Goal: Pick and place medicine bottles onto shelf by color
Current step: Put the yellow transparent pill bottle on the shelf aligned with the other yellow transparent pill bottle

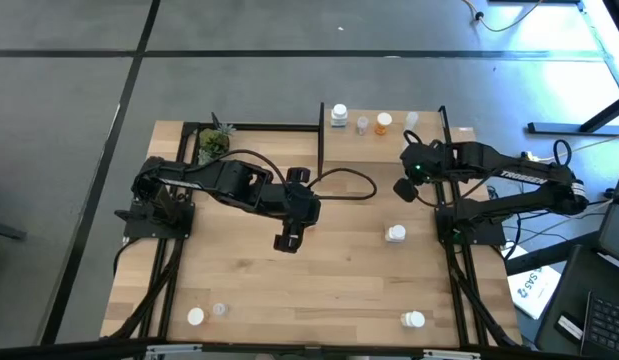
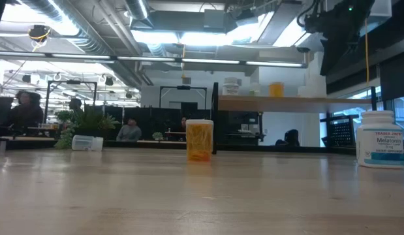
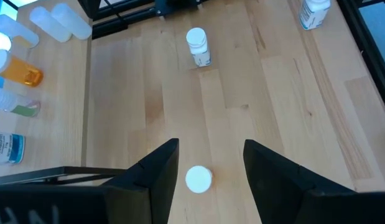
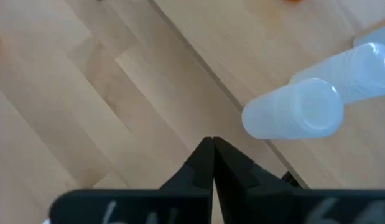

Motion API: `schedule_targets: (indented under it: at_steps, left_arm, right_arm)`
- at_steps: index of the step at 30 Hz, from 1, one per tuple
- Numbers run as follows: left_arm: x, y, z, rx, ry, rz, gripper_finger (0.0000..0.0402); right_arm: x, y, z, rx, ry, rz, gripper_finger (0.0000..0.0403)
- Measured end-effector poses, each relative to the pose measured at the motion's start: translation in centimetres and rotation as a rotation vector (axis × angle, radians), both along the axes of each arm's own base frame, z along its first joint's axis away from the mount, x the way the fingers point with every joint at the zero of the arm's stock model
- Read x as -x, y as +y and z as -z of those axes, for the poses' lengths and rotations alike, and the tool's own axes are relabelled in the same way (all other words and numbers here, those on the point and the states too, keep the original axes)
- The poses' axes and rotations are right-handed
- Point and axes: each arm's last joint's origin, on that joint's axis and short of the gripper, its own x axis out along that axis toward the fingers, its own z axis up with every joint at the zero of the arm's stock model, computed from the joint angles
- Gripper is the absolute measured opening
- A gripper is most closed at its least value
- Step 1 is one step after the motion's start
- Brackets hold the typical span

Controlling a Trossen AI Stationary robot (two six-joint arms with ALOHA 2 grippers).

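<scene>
Right end effector (image 4: pixel 212 144), fingers together on nothing beside the clear bottles (image 4: pixel 296 111) on the shelf (image 4: pixel 254 37), risks toppling them; left end effector (image 3: pixel 208 163), apart over a white cap (image 3: pixel 198 179) at table centre, grips nothing.

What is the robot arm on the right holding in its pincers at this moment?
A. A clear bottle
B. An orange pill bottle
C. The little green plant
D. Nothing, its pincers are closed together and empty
D: in the right wrist view the right gripper shows its two fingers pressed together with nothing between them, and the clear bottles lie on the shelf beyond the fingertips.
</scene>
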Motion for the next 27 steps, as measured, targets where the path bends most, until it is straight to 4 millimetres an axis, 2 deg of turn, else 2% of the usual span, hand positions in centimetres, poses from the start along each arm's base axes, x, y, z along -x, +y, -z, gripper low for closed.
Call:
schedule_targets:
  at_steps: [11,27]
  left_arm:
    - [0.0,0.0,0.0,0.0,0.0,0.0,0.0174]
    - [0.0,0.01,0.0,0.0,0.0,0.0,0.0174]
  right_arm:
    - [0.02,-0.24,0.93,0.077,0.037,0.034,0.0008]
    - [-0.09,-0.47,0.79,0.152,0.052,0.024,0.0008]
